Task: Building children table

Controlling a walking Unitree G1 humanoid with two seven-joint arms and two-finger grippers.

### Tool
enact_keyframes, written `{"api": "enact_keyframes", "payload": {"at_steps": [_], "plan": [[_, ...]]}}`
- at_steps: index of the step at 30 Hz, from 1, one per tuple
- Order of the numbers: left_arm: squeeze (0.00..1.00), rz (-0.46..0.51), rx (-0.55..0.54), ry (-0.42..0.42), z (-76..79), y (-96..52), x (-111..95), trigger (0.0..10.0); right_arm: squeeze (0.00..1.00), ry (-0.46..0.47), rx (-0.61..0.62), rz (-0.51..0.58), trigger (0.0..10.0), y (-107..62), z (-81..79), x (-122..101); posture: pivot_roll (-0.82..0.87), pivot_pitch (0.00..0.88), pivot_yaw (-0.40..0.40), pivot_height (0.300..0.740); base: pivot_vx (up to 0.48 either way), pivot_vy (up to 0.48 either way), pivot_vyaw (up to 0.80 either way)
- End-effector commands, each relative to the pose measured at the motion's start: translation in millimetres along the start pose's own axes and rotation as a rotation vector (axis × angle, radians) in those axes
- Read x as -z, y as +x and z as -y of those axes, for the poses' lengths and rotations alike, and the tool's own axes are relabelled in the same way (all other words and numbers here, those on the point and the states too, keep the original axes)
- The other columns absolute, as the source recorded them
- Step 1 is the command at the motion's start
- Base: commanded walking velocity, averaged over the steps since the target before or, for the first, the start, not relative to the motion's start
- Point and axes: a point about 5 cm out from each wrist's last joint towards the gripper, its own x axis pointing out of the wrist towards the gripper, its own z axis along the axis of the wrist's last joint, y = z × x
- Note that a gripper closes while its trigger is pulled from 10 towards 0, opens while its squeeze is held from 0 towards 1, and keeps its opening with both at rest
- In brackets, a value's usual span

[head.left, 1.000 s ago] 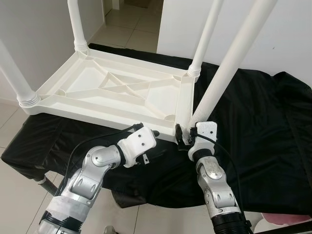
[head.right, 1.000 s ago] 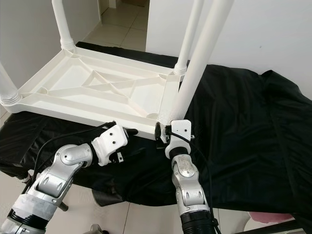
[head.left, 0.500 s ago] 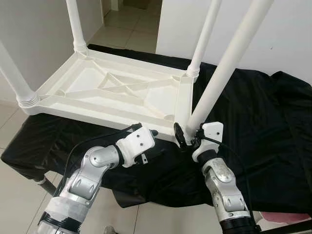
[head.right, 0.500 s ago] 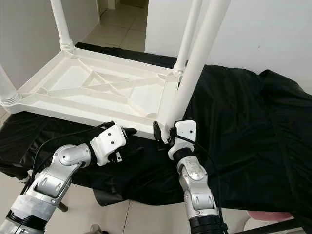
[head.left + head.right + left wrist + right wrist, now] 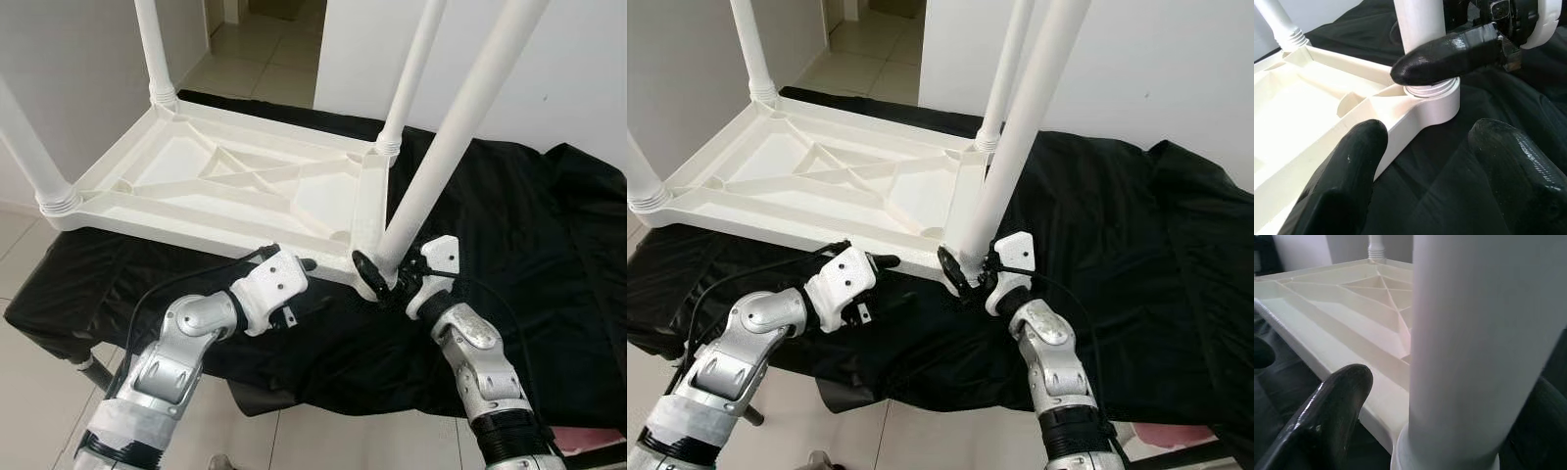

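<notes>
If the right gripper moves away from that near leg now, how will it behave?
The leg is long, smooth and upright, seated at its threaded base in the corner socket, so it would probably stay standing. It looks like hollow plastic, likely light and stiff. The right gripper is open around its very bottom, so leverage is poor.

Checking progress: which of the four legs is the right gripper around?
The near-right leg, at its base in the corner socket; the right gripper straddles it. The other three stand untouched.
</notes>
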Motion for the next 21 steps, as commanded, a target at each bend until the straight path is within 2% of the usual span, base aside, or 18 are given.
{"api": "enact_keyframes", "payload": {"at_steps": [1,5,6,10,11,12,18,21], "plan": [[0.00,0.009,-0.006,-0.010,2.5,2.2,-1.7,10.0,0.00,-0.026,-0.028,-0.005,10.0,0.6,4.6,0.1,0.03,0.056,-0.069,0.740,0.000,0.000,0.00],[0.00,0.019,0.013,-0.012,4.5,5.5,-4.7,10.0,0.00,-0.038,-0.085,-0.029,10.0,6.9,8.8,1.6,0.03,0.057,-0.066,0.740,0.000,0.000,0.00],[0.00,0.014,0.024,-0.042,5.3,6.7,-4.6,10.0,0.00,-0.035,-0.099,-0.033,10.0,8.9,9.9,2.4,0.03,0.051,-0.062,0.740,0.000,0.000,0.00],[0.00,0.013,0.032,-0.060,5.7,8.5,-5.9,10.0,0.00,-0.049,-0.121,-0.044,10.0,12.6,12.4,3.9,0.03,0.045,-0.058,0.740,0.000,0.000,0.00],[0.00,0.015,0.046,-0.074,6.5,9.4,-6.4,10.0,0.00,-0.050,-0.126,-0.051,7.6,13.9,13.9,5.5,0.03,0.041,-0.054,0.740,0.000,0.000,0.00],[0.00,0.017,0.055,-0.070,7.1,10.5,-7.3,10.0,0.00,-0.051,-0.132,-0.055,0.0,14.5,14.8,6.6,0.03,0.037,-0.050,0.740,0.000,0.000,0.00],[0.00,0.011,0.102,-0.098,8.9,14.6,-9.1,10.0,0.00,-0.041,-0.151,-0.047,0.0,13.0,15.5,10.1,0.02,0.016,-0.042,0.740,0.000,0.000,0.00],[0.00,0.016,0.109,-0.080,9.2,17.1,-11.2,10.0,0.00,-0.038,-0.159,-0.046,0.0,11.3,15.2,12.1,0.02,0.014,-0.043,0.740,0.000,0.000,0.00]]}}
